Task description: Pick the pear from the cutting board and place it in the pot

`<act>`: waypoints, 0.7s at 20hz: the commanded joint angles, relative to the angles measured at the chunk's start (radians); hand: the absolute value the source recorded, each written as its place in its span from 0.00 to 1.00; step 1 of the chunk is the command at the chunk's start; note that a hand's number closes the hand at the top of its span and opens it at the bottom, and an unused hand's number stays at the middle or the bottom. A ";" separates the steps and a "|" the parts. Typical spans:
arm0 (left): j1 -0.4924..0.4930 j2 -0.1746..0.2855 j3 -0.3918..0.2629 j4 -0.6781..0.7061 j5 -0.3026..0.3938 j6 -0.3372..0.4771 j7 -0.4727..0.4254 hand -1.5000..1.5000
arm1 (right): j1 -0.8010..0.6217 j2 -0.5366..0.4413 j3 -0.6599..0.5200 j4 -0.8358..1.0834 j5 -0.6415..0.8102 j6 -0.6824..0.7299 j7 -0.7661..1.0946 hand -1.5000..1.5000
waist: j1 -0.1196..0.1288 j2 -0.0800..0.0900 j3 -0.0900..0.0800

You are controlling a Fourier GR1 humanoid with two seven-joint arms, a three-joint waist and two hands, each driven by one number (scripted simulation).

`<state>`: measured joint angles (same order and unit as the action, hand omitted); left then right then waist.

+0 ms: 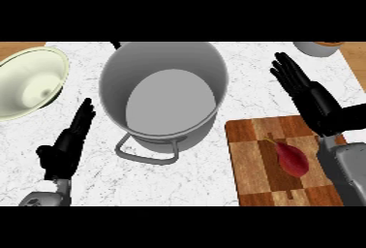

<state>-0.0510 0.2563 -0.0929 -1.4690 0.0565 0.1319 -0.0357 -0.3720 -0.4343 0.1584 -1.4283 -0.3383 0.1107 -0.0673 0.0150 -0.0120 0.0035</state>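
Counter: white marbled stone counter (250, 97), carried everything.
Pot: large grey metal pot (118, 68), stood at centre, loop handle toward the near edge.
Board: brown chequered wooden cutting board (250, 164), lay right of the pot.
Right hand: black right hand (311, 97), showed over the board's far right corner, fingers straight and close together, touched nothing.
Left hand: black left hand (68, 143), rested at lower left, fingers straight.
Pear: dark red pear (292, 159), lay near the middle of the board, nearer than the right hand, apart from it; long axis diagonal, stem end pointed far-left toward the pot.
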 commanded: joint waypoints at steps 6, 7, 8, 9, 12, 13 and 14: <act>0.055 0.148 0.125 0.014 -0.064 0.053 0.056 0.50 | 0.226 -0.218 -0.124 0.238 -0.013 0.079 0.129 1.00 | -0.020 0.019 -0.001; 0.072 0.107 0.087 0.026 -0.046 0.034 0.057 0.50 | 0.115 -0.424 -0.048 0.096 0.319 0.002 0.029 1.00 | -0.025 -0.002 -0.024; 0.069 0.115 0.103 0.023 -0.039 0.036 0.069 0.50 | 0.151 -0.410 -0.118 0.123 0.340 -0.110 -0.040 0.00 | -0.055 0.002 -0.006; 0.084 0.136 0.115 0.025 -0.036 0.025 0.075 0.50 | 0.189 -0.363 -0.129 0.113 0.361 -0.168 -0.152 0.00 | -0.048 0.004 0.000; 0.095 0.151 0.132 -0.006 -0.016 0.010 0.115 0.50 | 0.369 -0.282 -0.137 0.066 0.387 -0.266 -0.365 0.00 | -0.050 0.004 -0.001; 0.079 0.130 0.106 -0.042 -0.040 0.034 0.142 0.50 | 0.422 -0.236 -0.142 0.102 0.386 -0.289 -0.457 0.00 | -0.044 0.007 0.000; 0.083 0.164 0.147 0.012 -0.008 -0.016 0.104 0.50 | 0.447 -0.290 -0.213 0.136 0.309 -0.199 -0.522 0.00 | -0.038 0.009 -0.002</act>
<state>0.0285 0.3893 0.0197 -1.4720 0.0259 0.1506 0.0595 -0.0591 -0.7125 0.0210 -1.3219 -0.0243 -0.0738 -0.3603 -0.0249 -0.0058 0.0015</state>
